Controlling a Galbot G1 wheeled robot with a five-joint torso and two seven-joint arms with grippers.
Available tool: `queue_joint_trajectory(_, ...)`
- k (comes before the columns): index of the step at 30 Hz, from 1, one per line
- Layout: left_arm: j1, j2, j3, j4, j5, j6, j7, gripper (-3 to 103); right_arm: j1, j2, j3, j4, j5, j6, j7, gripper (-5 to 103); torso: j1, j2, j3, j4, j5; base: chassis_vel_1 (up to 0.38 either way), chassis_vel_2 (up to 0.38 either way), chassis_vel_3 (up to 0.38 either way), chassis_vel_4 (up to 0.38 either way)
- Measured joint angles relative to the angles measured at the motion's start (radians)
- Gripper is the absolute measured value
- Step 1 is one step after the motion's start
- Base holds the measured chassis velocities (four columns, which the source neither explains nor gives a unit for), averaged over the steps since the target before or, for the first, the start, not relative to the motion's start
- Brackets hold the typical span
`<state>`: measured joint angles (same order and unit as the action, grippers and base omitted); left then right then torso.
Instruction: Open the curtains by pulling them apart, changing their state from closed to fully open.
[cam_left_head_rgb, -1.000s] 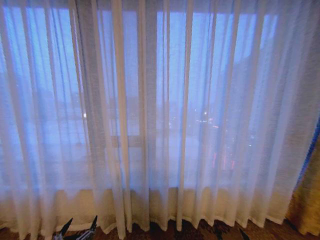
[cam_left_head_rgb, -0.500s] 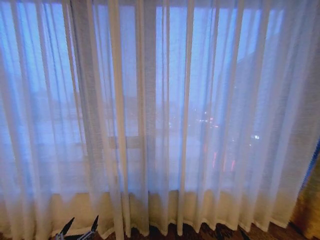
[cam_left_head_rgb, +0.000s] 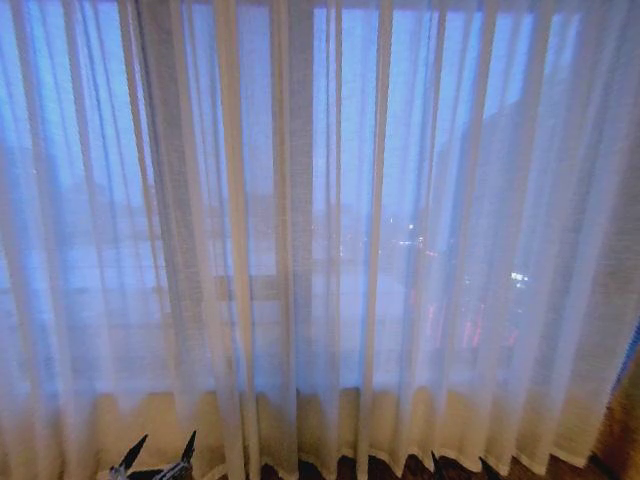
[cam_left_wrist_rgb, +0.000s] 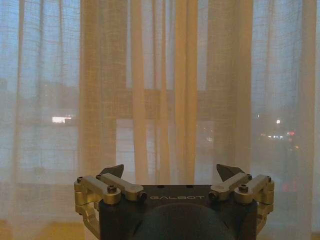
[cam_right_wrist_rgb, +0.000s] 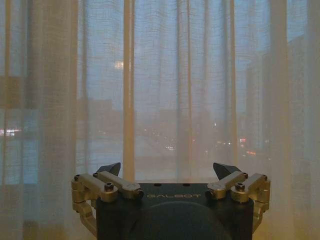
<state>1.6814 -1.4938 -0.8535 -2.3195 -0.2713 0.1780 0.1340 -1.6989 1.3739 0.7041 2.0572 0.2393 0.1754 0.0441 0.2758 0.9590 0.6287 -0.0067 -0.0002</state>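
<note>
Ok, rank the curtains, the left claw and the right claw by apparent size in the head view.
1. curtains, spanning the frame.
2. left claw, open, at the bottom edge.
3. right claw, open, tips poking up at the bottom edge.

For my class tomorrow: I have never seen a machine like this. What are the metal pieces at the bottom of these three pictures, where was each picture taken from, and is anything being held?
This is a wheeled robot with two arms, each ending in a claw. One picture comes from a camera on its head, facing sheer white, see-through floor-length curtains that hang closed in many vertical folds across a window. At that picture's lower edge the dark fingertips of the left claw poke up on the left, and those of the right claw on the right.

The other two pictures come from cameras on the wrists. Each looks over its own claw at the fabric: the left claw and the right claw, both with fingers spread wide.

Nothing is held; both claws are short of the curtains, which are not yet parted.
</note>
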Motion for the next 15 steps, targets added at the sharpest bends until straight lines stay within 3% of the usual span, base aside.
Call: queue_joint_trajectory(15, 0.007, 0.006, -0.003, 0.001, 0.001, -0.009, 0.004, 100, -0.002, 0.0, 0.0, -0.018, -0.026, 0.036, -0.015, 100, 0.0, 0.0, 0.0, 0.0, -0.0001, -0.11, 0.11, 0.104, -0.11)
